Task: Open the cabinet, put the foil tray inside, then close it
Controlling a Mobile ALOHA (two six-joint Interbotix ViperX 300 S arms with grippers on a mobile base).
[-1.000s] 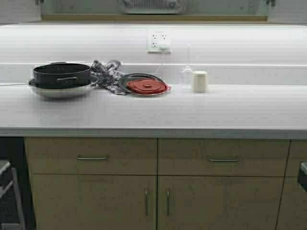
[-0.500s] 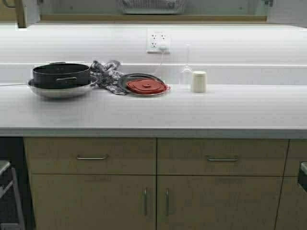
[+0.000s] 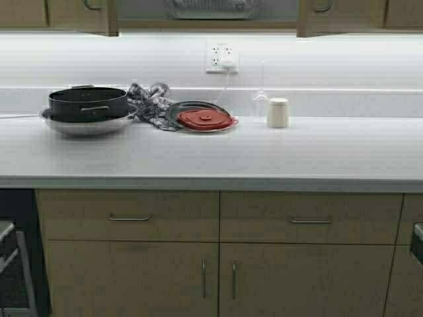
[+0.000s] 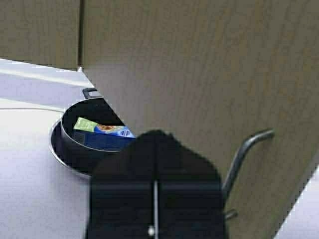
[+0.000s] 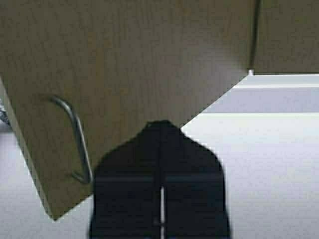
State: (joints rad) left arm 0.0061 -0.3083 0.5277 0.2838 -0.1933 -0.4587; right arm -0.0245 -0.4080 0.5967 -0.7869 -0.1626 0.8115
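Foil tray (image 3: pixel 210 8): it sits inside the cabinet (image 3: pixel 79 13), seen in the high view through the gap between the two doors. Only its crinkled lower side shows.
Doors: both stand part-way open, their handle edges well apart.
Left hand (image 4: pixel 156 144): its fingers are together and clamp nothing. The tips are up against the face of the left door, just beside the left handle (image 4: pixel 246 159). I cannot tell if they touch it.
Right hand (image 5: pixel 160 130): its fingers are likewise together and empty, at the lower edge of the right door near the right handle (image 5: pixel 75 139).
Stage, as I judge it: the tray is stowed and closing is what remains.
How the tray handles: it is likely light, thin and easily dented, and the rolled rim is the stiffest place to grip. It needs no further grip if it sits clear of the doors' swing.
How the doors handle: they are stiff flat panels on hinges and probably swing freely. The smooth faces may let fingertips slide.
Where to push: on the face near the handle edge, far from the hinge. A pinch on the thin wire handle seems unnecessary.
Desk (image 3: pixel 264 152): it carries a black pot (image 3: pixel 87 102) in a steel bowl, a cloth, a plate with a red lid (image 3: pixel 205 119) and a white cup, all well below the doors.
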